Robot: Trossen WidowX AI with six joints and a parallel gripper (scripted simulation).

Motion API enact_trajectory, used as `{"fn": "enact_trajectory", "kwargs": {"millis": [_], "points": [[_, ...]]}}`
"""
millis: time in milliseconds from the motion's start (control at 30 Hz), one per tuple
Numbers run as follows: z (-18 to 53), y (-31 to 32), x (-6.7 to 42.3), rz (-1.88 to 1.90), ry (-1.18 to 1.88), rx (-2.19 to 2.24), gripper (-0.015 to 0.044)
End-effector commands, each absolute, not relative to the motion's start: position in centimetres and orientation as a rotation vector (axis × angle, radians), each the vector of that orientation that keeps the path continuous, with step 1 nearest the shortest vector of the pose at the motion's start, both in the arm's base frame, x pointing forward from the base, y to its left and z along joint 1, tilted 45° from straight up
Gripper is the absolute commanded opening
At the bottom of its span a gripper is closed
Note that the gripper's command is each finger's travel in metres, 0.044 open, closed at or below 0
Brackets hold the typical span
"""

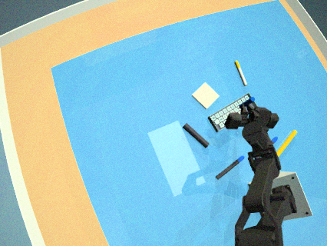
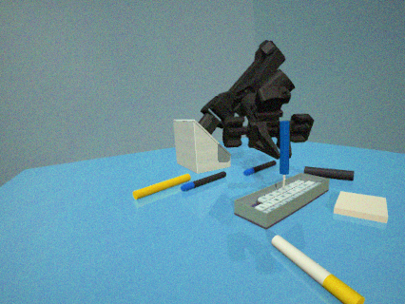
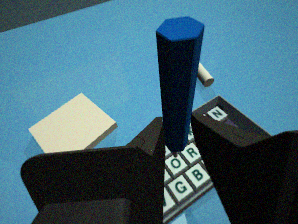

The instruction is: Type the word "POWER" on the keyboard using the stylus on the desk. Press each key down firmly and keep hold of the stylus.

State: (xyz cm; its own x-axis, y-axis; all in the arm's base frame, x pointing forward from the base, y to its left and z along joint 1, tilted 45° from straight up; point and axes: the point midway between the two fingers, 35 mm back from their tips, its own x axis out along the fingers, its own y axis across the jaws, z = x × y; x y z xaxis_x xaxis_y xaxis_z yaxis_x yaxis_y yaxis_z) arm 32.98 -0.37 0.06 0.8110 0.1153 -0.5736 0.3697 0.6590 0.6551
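My gripper (image 1: 246,108) (image 2: 281,144) (image 3: 176,121) is shut on the blue stylus (image 1: 251,99) (image 2: 284,142) (image 3: 179,75) and holds it upright. The stylus's thin white tip points down at the grey keyboard (image 1: 227,113) (image 2: 266,216) (image 3: 187,177), at the key row near its far end. I cannot tell whether the tip touches a key. In the wrist view the keys O, R, G, B and N show around the fingers. The key under the tip is hidden by the stylus and the fingers.
A cream pad (image 1: 205,94) (image 2: 361,206) (image 3: 72,125), a white marker with a yellow cap (image 1: 241,73) (image 2: 316,268), a dark bar (image 1: 196,134) (image 2: 329,173), a yellow rod (image 1: 287,142) (image 2: 161,186) and two blue-capped pens (image 1: 229,167) (image 2: 204,180) (image 2: 259,167) lie around the keyboard.
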Motion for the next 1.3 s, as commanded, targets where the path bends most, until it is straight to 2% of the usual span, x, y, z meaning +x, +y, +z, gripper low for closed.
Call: {"fn": "enact_trajectory", "kwargs": {"millis": [0,1267], "points": [[-0.38,-0.33,32.88,-0.164,0.633,0.857,0.0081],[-1.06,0.35,32.87,-0.164,0.634,0.858,0.0081]]}}
